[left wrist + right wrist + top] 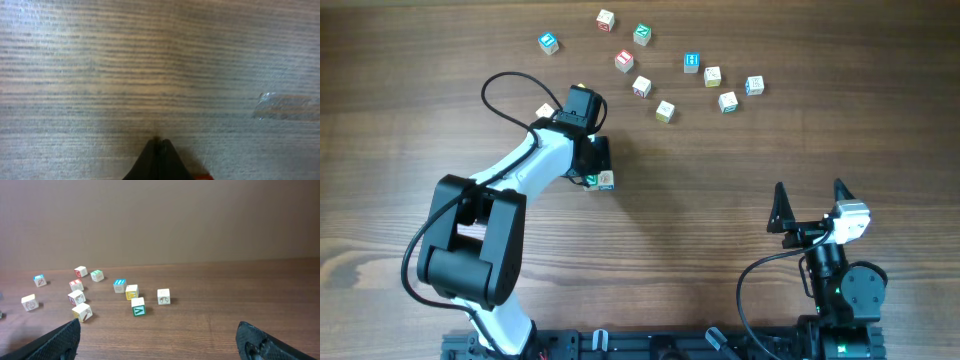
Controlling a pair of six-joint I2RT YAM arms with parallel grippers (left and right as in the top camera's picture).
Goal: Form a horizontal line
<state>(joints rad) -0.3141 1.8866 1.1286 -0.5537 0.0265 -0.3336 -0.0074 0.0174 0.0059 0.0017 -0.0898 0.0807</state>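
Since a row of two cubes already stands on the table (pixel 720 200), I judge the task is under way. The horizontal line is not fully formed, and the rest of its cubes (pixel 641 86) lie loose and apart on the far side. Two cubes sit side by side just beside the tip of my left gripper (pixel 592 176), nearer to me than the others. This gripper's fingers are pressed together with nothing between them, as the wrist view confirms. My right gripper (pixel 810 210) hangs near its base, spread wide and empty. Next, I think, a third cube must come edge to edge with the two cubes, which calls for opening the left fingers first.
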